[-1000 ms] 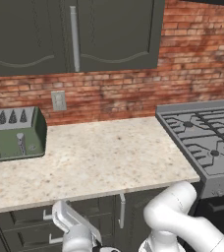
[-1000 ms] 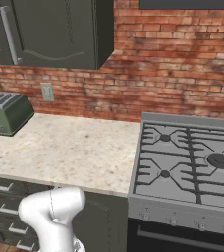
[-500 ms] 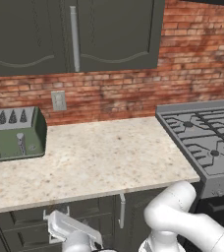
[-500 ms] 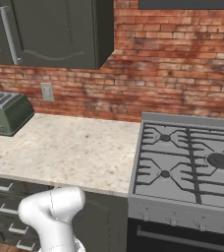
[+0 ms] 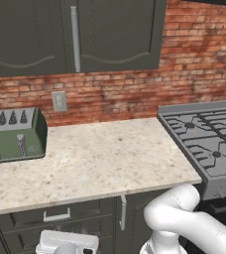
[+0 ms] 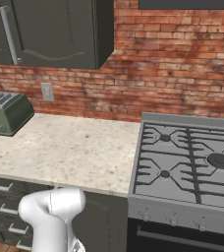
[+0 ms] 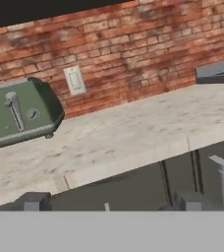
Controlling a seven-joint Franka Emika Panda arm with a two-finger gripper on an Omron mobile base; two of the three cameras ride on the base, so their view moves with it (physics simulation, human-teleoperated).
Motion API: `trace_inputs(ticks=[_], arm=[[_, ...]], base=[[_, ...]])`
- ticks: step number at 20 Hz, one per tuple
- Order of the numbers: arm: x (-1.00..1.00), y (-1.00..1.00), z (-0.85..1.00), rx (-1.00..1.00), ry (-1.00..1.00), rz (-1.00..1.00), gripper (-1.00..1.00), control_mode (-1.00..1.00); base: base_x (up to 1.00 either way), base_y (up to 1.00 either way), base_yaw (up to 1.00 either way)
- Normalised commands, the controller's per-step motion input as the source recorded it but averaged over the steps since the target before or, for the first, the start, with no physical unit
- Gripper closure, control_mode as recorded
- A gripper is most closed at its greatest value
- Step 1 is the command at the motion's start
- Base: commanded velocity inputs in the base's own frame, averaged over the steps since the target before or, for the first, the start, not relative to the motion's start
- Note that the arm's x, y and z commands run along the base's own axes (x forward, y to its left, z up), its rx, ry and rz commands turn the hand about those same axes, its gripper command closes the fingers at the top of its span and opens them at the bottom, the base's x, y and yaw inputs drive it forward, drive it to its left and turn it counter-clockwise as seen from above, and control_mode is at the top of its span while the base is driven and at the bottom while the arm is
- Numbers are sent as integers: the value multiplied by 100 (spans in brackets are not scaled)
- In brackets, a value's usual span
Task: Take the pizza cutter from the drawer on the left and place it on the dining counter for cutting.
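I am at the approach step: my gripper [image 7: 109, 203], fingers spread and empty, hangs before the closed drawer [image 5: 55, 217]. Next I should probably line up with its silver handle [image 5: 56, 215] and grasp it.

The toaster [image 5: 13, 135] and stove [image 5: 209, 144] run off the frame edges.

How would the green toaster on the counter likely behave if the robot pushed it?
The toaster looks boxy and wide-based, so it would probably slide rather than tip. Its small feet on the smooth speckled counter may drag. It seems rigid and fairly heavy.
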Motion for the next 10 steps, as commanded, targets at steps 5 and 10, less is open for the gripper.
trace_inputs(ticks=[5,10], arm=[[7,1,-51,-38,0,-2,-100,-100],[14,0,-44,-40,0,-1,-100,-100]], base=[[0,0,0],[0,0,0]])
